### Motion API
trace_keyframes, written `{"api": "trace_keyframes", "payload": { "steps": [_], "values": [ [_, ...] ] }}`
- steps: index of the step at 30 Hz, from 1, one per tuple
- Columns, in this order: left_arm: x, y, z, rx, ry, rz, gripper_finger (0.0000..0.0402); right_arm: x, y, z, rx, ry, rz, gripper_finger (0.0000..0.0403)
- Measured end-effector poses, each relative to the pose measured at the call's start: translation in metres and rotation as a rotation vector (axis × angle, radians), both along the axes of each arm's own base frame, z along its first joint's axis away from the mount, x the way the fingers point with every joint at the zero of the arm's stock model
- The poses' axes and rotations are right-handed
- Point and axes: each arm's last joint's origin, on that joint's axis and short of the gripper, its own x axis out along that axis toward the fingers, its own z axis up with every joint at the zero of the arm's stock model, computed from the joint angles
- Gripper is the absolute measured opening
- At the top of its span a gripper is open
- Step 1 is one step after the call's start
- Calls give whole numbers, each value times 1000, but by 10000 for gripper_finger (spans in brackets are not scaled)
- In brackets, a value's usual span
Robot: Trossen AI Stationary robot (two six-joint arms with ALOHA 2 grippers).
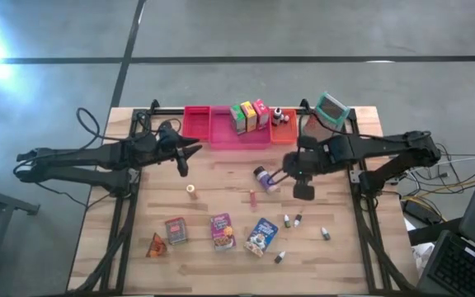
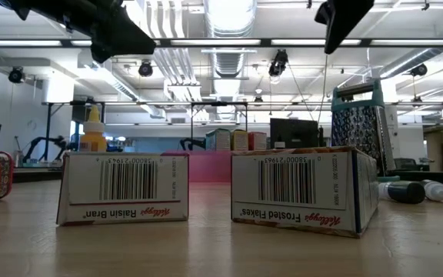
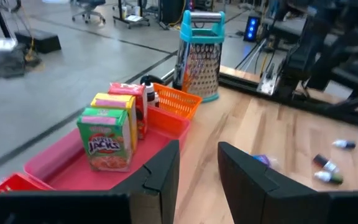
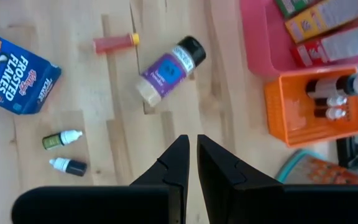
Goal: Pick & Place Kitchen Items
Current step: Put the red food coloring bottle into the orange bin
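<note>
Wooden planks are spreading under me, with tray bins along the far edge. I am hovering my right gripper [image 4: 190, 163] over mid-table, fingers pressed together and holding nothing. I am looking at the purple-labelled jar [image 4: 168, 69] lying on its side just ahead of my fingertips, its long axis slanting, black cap toward the orange bin [image 4: 284, 121]. My left gripper [image 3: 197, 168], slightly parted and empty, is waiting near the pink tray [image 3: 67, 171], farther from the jar.
</note>
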Motion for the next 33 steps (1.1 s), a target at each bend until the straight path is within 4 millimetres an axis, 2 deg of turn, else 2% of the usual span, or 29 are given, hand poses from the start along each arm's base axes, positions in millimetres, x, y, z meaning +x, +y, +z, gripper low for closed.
{"api": "trace_keyframes", "payload": {
  "steps": [4,7,10,15,23,28,33],
  "values": [
    [0,-1,-6,-16,59,-25,116,-7,5,-8,12,3,-17,27],
    [6,-3,-10,-52,75,-116,116,-17,9,-17,18,8,-60,28],
    [17,-10,-18,-69,116,-281,116,-28,14,-28,27,-7,-86,27],
    [41,-22,-30,7,157,-369,116,-42,27,-46,76,-85,-85,28],
    [54,-20,-31,18,184,-291,113,-63,51,-80,78,-46,32,32],
    [53,-17,-27,39,172,-168,113,-70,52,-95,61,28,94,47],
    [52,-16,-30,26,181,-150,113,-69,52,-99,61,42,108,71]
  ]
}}
